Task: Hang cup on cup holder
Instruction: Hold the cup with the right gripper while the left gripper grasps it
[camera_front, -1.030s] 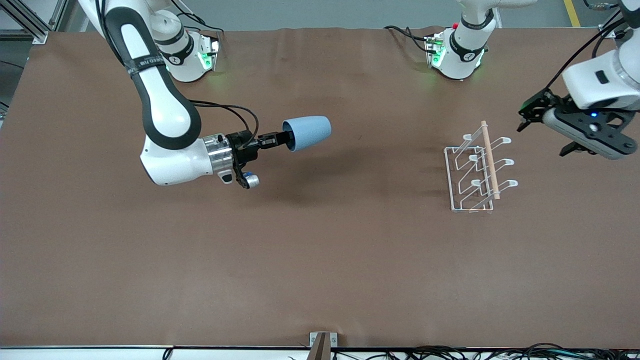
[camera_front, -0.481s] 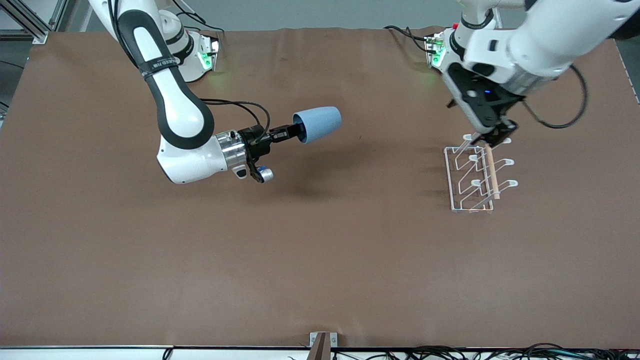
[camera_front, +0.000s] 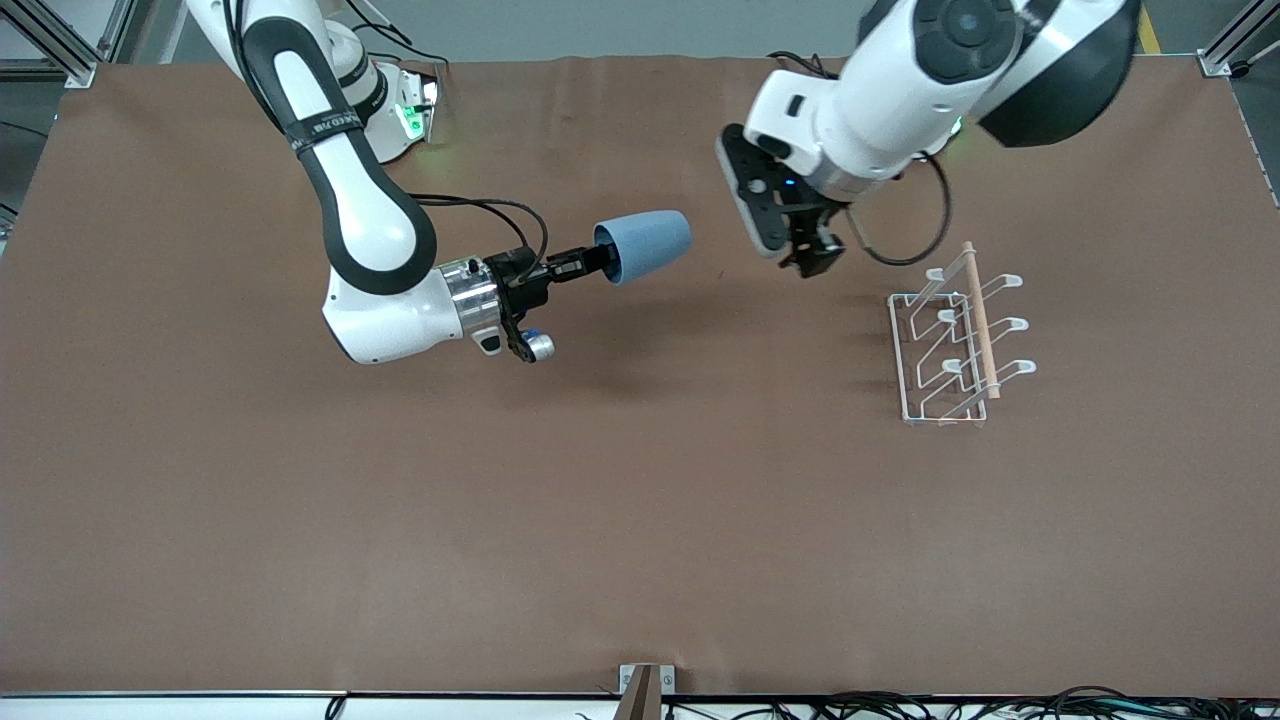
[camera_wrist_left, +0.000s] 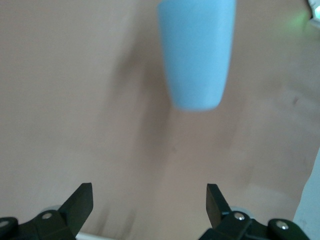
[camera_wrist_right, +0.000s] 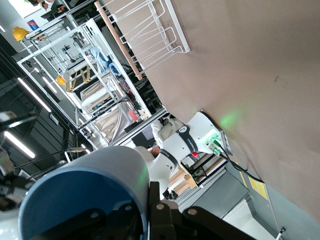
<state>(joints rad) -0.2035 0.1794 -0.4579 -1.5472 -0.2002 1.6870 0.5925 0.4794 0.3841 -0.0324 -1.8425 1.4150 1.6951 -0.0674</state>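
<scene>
Right tool (camera_front: 583, 264) clamped on the cup's (camera_front: 645, 246) rim, cup held sideways in the air, base toward my left tool, likely for a handover | left tool (camera_front: 808, 252) spread wide, facing cup | cup holder (camera_front: 955, 340) on counter (camera_front: 640, 520), bare.

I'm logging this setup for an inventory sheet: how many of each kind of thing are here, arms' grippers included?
Cups: 1, the light-blue cup, held in the right gripper.
Cup holders: 1, the white wire cup holder on the table.
Grippers: 2, right, plus the open left gripper.
Total: 4.
</scene>
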